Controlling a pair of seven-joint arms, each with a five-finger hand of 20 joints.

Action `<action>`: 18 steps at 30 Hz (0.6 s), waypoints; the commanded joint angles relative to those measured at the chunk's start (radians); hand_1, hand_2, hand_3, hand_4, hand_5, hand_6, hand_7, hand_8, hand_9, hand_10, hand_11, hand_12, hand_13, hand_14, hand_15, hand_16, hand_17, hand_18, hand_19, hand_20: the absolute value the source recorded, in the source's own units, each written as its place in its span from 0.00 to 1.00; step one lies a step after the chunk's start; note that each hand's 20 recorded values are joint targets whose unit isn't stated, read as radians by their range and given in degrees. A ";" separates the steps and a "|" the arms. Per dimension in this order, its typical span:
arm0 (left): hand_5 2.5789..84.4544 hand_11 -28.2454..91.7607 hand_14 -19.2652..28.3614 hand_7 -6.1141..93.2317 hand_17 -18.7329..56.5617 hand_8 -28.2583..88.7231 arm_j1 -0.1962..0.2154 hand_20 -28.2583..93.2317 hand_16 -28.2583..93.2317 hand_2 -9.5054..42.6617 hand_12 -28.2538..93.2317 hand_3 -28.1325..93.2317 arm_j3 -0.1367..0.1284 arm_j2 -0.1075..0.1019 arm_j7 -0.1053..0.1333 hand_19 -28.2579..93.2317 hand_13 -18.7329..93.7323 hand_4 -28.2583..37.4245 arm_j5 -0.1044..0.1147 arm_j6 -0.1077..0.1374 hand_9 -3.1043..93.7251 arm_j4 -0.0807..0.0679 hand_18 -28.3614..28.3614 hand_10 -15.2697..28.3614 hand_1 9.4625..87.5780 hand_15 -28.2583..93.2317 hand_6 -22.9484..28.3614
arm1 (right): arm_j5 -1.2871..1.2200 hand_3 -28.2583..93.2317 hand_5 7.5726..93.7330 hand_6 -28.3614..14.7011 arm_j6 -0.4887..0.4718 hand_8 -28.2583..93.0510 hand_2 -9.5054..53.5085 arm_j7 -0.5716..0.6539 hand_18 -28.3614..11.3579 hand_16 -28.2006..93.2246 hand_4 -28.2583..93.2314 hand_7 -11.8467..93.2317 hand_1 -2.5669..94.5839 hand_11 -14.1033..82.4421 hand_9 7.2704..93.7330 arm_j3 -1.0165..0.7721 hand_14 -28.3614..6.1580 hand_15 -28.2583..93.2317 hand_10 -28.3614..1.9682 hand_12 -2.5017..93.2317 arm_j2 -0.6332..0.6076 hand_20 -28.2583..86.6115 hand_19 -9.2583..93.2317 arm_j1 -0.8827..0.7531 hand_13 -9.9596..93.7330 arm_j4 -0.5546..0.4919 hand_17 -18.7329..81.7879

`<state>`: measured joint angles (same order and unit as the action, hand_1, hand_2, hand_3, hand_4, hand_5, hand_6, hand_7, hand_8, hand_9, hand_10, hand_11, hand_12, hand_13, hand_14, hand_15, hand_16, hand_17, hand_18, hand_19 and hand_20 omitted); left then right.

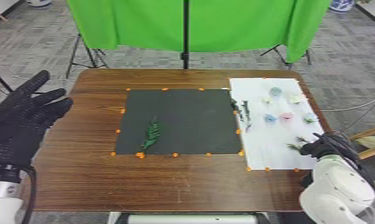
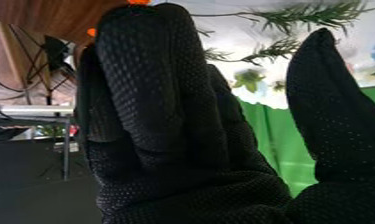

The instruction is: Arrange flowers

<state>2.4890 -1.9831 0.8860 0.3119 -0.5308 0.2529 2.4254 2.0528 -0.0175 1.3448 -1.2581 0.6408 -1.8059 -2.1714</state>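
Note:
In the head view my left hand (image 1: 28,112) is held up at the table's left side, fingers extended and spread. My right hand (image 1: 330,145) is at the lower right corner of the white sheet (image 1: 263,135), beside small green sprigs (image 1: 294,147). A green fern leaf (image 1: 152,134) lies on the black mat (image 1: 188,112). Pale blue, pink and white flowers (image 1: 286,116) and thin green stems (image 1: 246,111) lie on the white sheet. In the right wrist view my right hand (image 2: 183,135) has straight fingers, thumb apart, holding nothing; needle-leaved sprigs (image 2: 312,16) lie beyond it.
Orange markers (image 1: 175,155) line the edges of mat and sheet on the brown wooden table (image 1: 166,182). A green cloth (image 1: 139,25) on a stand hangs behind the table. A wooden chair part (image 1: 370,132) is close to the right edge.

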 commanded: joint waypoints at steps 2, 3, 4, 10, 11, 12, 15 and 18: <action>0.35 0.48 1.00 0.23 0.16 0.15 0.007 0.43 0.15 0.30 0.34 0.87 0.012 -0.001 0.003 0.73 0.39 0.12 0.006 0.009 0.37 -0.006 0.97 0.83 0.19 0.69 0.59 | -0.019 0.79 0.53 0.47 0.013 0.16 0.10 -0.010 0.12 0.34 0.06 0.17 0.40 0.39 0.82 0.040 0.45 0.68 0.31 0.18 -0.016 0.17 1.00 0.052 0.86 0.062 0.65; 0.35 0.48 1.00 0.23 0.16 0.15 0.006 0.43 0.15 0.30 0.34 0.87 0.014 -0.004 0.008 0.73 0.39 0.12 0.008 0.011 0.37 -0.007 0.97 0.83 0.19 0.69 0.59 | -0.020 0.79 0.54 0.47 0.025 0.16 0.09 -0.014 0.13 0.34 0.06 0.18 0.41 0.39 0.81 0.050 0.45 0.68 0.32 0.18 -0.020 0.16 1.00 0.061 0.85 0.069 0.65; 0.35 0.48 1.00 0.23 0.16 0.15 0.004 0.43 0.15 0.30 0.34 0.87 0.013 -0.002 0.003 0.73 0.39 0.12 0.007 0.010 0.37 -0.007 0.97 0.83 0.19 0.69 0.59 | -0.016 0.78 0.54 0.47 0.028 0.16 0.09 -0.011 0.13 0.34 0.06 0.18 0.41 0.39 0.81 0.057 0.45 0.68 0.32 0.18 -0.019 0.15 1.00 0.064 0.85 0.074 0.65; 0.35 0.48 1.00 0.23 0.16 0.15 0.009 0.43 0.16 0.30 0.34 0.87 0.013 -0.004 0.008 0.73 0.39 0.12 0.009 0.011 0.37 -0.006 0.97 0.83 0.19 0.69 0.59 | 0.045 0.79 0.61 0.50 0.065 0.16 0.05 -0.015 0.16 0.33 0.05 0.19 0.45 0.39 0.80 0.129 0.46 0.68 0.34 0.17 -0.037 0.12 1.00 0.102 0.84 0.119 0.65; 0.35 0.48 1.00 0.23 0.16 0.15 0.008 0.43 0.15 0.30 0.34 0.87 0.014 -0.006 0.008 0.73 0.39 0.12 0.011 0.012 0.37 -0.007 0.97 0.83 0.19 0.69 0.59 | 0.068 0.79 0.63 0.51 0.089 0.15 0.04 -0.018 0.18 0.33 0.05 0.19 0.47 0.40 0.82 0.146 0.47 0.68 0.37 0.17 -0.045 0.11 1.00 0.105 0.85 0.126 0.66; 0.35 0.48 1.00 0.23 0.16 0.15 0.008 0.43 0.15 0.30 0.34 0.87 0.016 -0.006 0.008 0.73 0.39 0.12 0.012 0.016 0.37 -0.006 0.97 0.83 0.19 0.69 0.59 | 0.078 0.80 0.67 0.52 0.101 0.15 0.03 -0.019 0.20 0.33 0.04 0.20 0.49 0.40 0.83 0.157 0.49 0.68 0.40 0.17 -0.051 0.11 1.00 0.109 0.85 0.130 0.66; 0.35 0.48 1.00 0.23 0.16 0.15 0.009 0.43 0.15 0.30 0.34 0.87 0.015 -0.002 0.006 0.73 0.39 0.12 0.009 0.010 0.37 -0.007 0.97 0.83 0.19 0.69 0.59 | 0.094 0.78 0.79 0.55 0.105 0.23 0.00 -0.023 0.25 0.35 0.01 0.24 0.57 0.39 0.90 0.179 0.58 0.67 0.52 0.22 -0.052 0.13 1.00 0.125 0.89 0.143 0.69; 0.35 0.48 1.00 0.23 0.16 0.15 0.007 0.43 0.15 0.30 0.34 0.87 0.015 -0.003 0.005 0.73 0.39 0.12 0.009 0.010 0.37 -0.007 0.97 0.83 0.19 0.69 0.59 | 0.128 0.76 0.88 0.59 0.129 0.27 0.00 -0.022 0.27 0.36 0.00 0.27 0.62 0.38 0.96 0.199 0.62 0.66 0.60 0.26 -0.060 0.15 1.00 0.132 0.93 0.146 0.71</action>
<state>2.4878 -1.9725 0.8817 0.3170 -0.5268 0.2558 2.4244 2.1381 0.0887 1.3287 -1.0829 0.5973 -1.6779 -2.0411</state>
